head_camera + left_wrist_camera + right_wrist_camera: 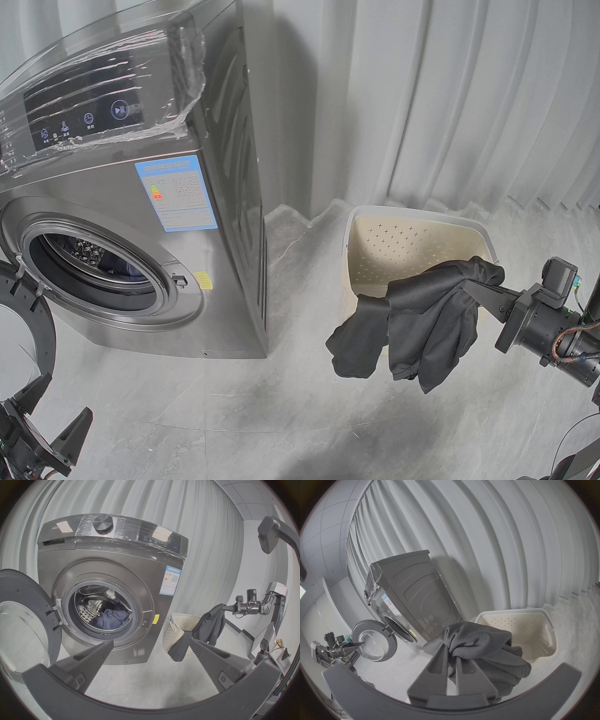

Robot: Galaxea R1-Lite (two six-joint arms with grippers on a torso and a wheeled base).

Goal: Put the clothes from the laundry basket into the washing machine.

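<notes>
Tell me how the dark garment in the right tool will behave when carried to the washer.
Probably floppy: the dark garment droops in loose folds below the right tool. Likely light, since a pinch at one bunched end holds it. One flap hangs low beside the basket and may snag its rim.

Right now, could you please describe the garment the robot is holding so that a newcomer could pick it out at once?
Start at the grey washing machine; to its right stands a cream laundry basket. Hanging before that basket from the right gripper is the dark garment. Unlike the blue clothes lying in the drum, it is charcoal and held aloft.
</notes>
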